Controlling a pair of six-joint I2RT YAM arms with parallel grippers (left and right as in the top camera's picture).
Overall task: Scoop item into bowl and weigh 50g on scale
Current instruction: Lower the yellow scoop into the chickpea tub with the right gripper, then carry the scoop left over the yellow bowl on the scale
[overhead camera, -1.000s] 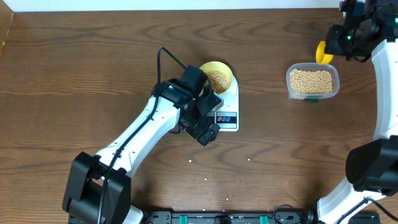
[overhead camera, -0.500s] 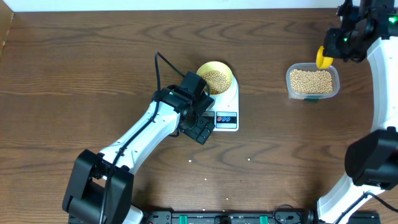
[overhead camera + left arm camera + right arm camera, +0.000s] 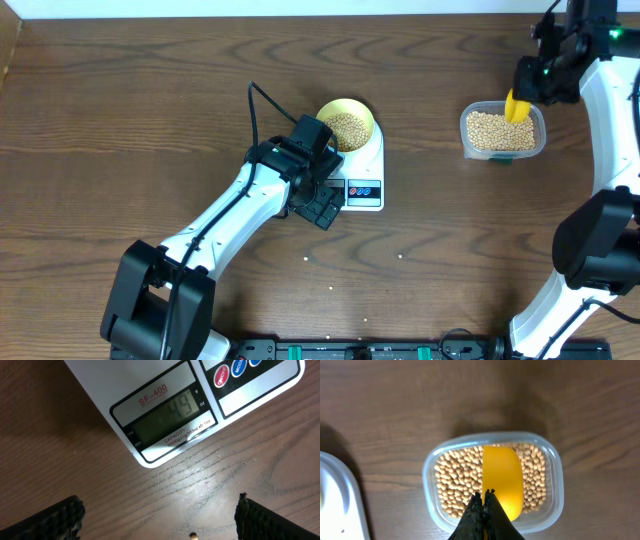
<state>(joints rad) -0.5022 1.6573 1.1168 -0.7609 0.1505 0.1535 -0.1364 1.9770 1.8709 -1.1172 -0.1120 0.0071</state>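
The pale yellow bowl point(image 3: 347, 124) holds tan beans point(image 3: 349, 128) and sits on the white scale point(image 3: 365, 172). In the left wrist view the scale's display point(image 3: 167, 416) shows what looks like 49. My left gripper point(image 3: 322, 207) is open and empty over the table just in front of the scale; its fingers frame bare wood point(image 3: 160, 520). My right gripper point(image 3: 530, 80) is shut on the yellow scoop point(image 3: 503, 480), which hangs over the clear tub point(image 3: 502, 131) full of beans point(image 3: 455, 482). The scoop looks empty.
A few stray beans point(image 3: 402, 257) lie on the wood in front of the scale; one point(image 3: 193, 535) shows between my left fingers. The table's back edge runs close behind the tub.
My right gripper moved the scoop from behind the tub to over the beans. My left gripper drew back slightly to the left, then held still.
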